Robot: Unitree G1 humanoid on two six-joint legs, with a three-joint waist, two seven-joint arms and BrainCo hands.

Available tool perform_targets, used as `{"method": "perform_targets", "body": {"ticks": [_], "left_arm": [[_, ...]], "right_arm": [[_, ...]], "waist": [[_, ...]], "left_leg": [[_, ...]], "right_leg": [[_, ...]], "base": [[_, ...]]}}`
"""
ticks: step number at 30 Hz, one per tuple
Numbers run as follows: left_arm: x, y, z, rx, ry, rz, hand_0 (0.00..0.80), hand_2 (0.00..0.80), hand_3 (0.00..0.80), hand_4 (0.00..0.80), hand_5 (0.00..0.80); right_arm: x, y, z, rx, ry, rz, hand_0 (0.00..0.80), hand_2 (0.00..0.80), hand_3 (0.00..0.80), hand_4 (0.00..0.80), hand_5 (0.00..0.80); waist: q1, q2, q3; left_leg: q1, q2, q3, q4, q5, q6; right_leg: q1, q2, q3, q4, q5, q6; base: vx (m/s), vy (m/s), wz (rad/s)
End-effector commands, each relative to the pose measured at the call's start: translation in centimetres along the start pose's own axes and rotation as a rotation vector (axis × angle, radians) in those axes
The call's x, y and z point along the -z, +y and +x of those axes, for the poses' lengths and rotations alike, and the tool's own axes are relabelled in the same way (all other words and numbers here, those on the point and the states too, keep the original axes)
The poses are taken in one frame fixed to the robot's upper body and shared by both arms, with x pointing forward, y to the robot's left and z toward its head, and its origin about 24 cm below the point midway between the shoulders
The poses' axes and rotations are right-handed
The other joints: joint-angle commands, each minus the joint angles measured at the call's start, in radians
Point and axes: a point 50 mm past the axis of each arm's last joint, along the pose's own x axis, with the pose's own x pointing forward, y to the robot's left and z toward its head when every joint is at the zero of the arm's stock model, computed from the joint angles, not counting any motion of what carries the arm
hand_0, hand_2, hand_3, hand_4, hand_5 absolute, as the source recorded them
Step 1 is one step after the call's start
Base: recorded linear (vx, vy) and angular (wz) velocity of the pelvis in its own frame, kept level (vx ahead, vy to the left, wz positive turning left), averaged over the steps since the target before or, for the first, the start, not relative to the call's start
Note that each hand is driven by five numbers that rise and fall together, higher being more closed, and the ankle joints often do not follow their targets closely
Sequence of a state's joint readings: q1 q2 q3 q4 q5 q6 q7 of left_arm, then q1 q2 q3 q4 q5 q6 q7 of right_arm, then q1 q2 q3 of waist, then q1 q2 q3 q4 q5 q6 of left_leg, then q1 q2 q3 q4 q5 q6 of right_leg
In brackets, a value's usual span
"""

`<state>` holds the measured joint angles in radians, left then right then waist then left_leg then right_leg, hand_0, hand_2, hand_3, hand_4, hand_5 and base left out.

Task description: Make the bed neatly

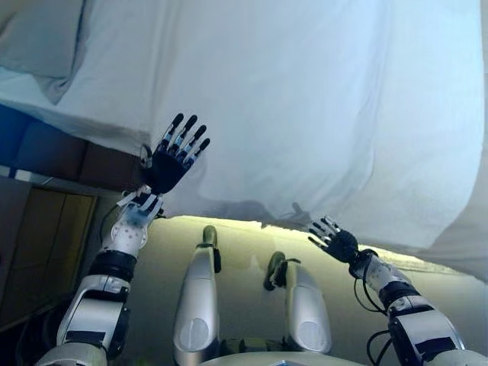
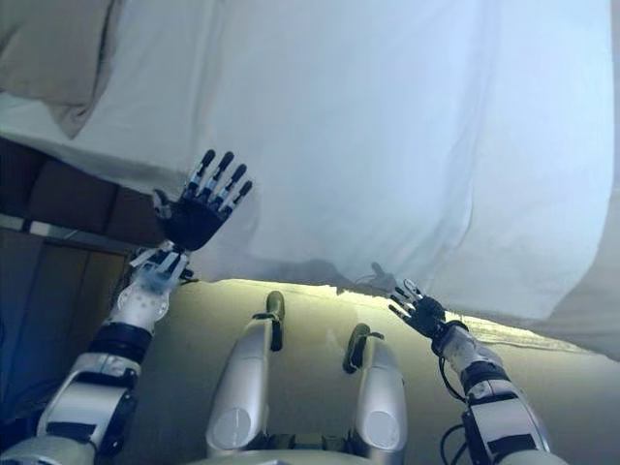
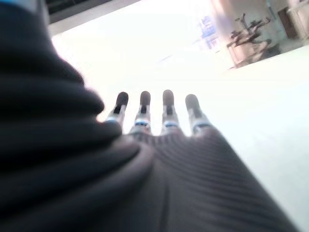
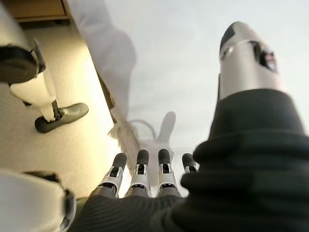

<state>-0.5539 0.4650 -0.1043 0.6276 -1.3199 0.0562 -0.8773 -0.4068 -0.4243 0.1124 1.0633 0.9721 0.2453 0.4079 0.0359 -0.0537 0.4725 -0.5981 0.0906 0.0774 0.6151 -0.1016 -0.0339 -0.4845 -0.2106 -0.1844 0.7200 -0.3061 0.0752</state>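
A white sheet (image 1: 305, 99) covers the bed and hangs over its near edge. A pale pillow (image 1: 38, 38) lies at the upper left corner. My left hand (image 1: 171, 160) is raised over the sheet's near left part with its fingers straight and spread, holding nothing; the left wrist view shows its straight fingers (image 3: 164, 108) above the white sheet. My right hand (image 1: 335, 242) is low at the hanging edge of the sheet, its fingers straight and open; the right wrist view shows its fingers (image 4: 140, 169) just short of the cloth's hem (image 4: 123, 133).
A dark bed frame and a wooden panel (image 1: 46, 229) stand to the left below the mattress. Pale floor (image 1: 244, 252) lies along the bed's near side. The sheet drapes lower at the right (image 1: 457, 244).
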Motion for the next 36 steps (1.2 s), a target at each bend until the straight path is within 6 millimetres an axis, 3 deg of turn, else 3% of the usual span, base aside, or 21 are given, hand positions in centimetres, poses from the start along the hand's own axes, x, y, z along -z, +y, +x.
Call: {"method": "perform_targets", "body": {"ticks": [1,7,12,21,30,36], "left_arm": [[-1.2,-0.7,2.3,0.049,-0.067,-0.007,0.0,0.0,0.0,0.0,0.0],[-3.4,-0.4,3.3,0.0,-0.191,-0.035,0.0,0.0,0.0,0.0,0.0],[-3.9,0.8,2.4,-0.108,-0.283,-0.044,0.0,0.0,0.0,0.0,0.0],[-5.3,3.5,-2.1,-0.315,-0.402,-0.058,0.0,0.0,0.0,0.0,0.0],[-7.1,5.6,-7.8,-0.596,-0.517,-0.057,0.0,0.0,0.0,0.0,0.0],[-8.2,6.0,-11.1,-0.707,-0.546,-0.031,0.0,0.0,0.0,0.0,0.0]], "right_arm": [[-0.6,-0.6,-0.6,0.004,0.007,-0.043,0.0,0.0,0.0,0.0,0.0],[-1.2,0.1,-0.3,-0.026,-0.013,-0.057,0.0,0.0,0.0,0.0,0.0],[-2.3,0.4,-0.4,-0.03,-0.056,-0.044,0.0,0.0,0.0,0.0,0.0],[-5.4,-0.1,-1.5,-0.042,-0.145,-0.072,0.0,0.0,0.0,0.0,0.0],[-7.6,0.4,-2.1,-0.07,-0.217,-0.095,0.0,0.0,0.0,0.0,0.0],[-9.3,-0.1,-3.1,-0.059,-0.291,-0.084,0.0,0.0,0.0,0.0,0.0]], "waist": [[-0.012,-0.019,0.001],[-0.027,-0.053,0.019],[-0.027,-0.067,0.034],[-0.011,-0.054,0.047],[0.018,-0.049,0.048],[0.033,-0.045,0.048]], "left_leg": [[0.03,-0.002,-0.003,0.027,-0.115,0.012],[-0.05,0.016,-0.005,0.098,-0.145,0.018],[-0.129,0.017,-0.01,0.178,-0.179,0.026],[-0.29,0.012,-0.038,0.329,-0.23,0.039],[-0.395,0.002,-0.059,0.365,-0.226,0.031],[-0.433,-0.005,-0.072,0.382,-0.223,0.027]], "right_leg": [[-0.077,0.015,0.026,-0.058,0.167,0.02],[-0.155,0.034,0.034,-0.002,0.163,0.016],[-0.228,0.033,0.025,0.084,0.135,0.005],[-0.397,0.01,0.034,0.243,0.097,0.003],[-0.487,0.002,0.025,0.291,0.083,0.0],[-0.52,-0.004,0.016,0.315,0.075,-0.004]], "base": [[0.011,0.016,-0.26],[-0.021,0.02,-0.19],[-0.075,0.053,-0.09],[-0.079,0.067,-0.01],[-0.088,0.003,0.05],[-0.069,-0.019,0.16]]}}
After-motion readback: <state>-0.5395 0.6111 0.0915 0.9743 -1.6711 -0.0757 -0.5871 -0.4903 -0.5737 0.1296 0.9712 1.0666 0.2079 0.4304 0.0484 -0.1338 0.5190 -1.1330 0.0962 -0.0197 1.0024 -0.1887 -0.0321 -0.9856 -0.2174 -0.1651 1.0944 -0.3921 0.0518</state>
